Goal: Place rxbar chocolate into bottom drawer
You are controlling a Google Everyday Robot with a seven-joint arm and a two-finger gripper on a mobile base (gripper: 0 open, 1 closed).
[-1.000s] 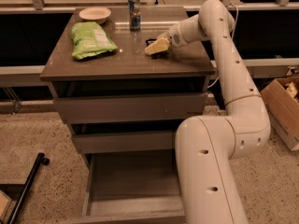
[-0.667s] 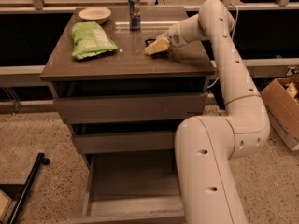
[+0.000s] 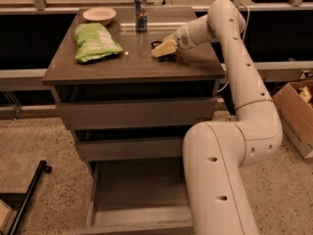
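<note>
We see the grey-brown cabinet [image 3: 132,65] filling the middle of the view, its two upper drawers shut. The white arm [image 3: 247,87] rises at the right and bends over the cabinet top. The bottom drawer [image 3: 137,185] stands pulled out, its grey floor bare. A cardboard box [image 3: 295,112] sits on the floor at the far right. On the top, a green chip bag [image 3: 95,42] lies at the left, with a pale bowl [image 3: 100,15] behind it and a slim can [image 3: 141,13] upright at the back. The gripper [image 3: 164,49] is low over the top, right of the bag. What seems to be the rxbar chocolate [image 3: 157,44] shows as a dark sliver at the gripper, on the cabinet top. We cannot tell whether the gripper is clamped on it.
</note>
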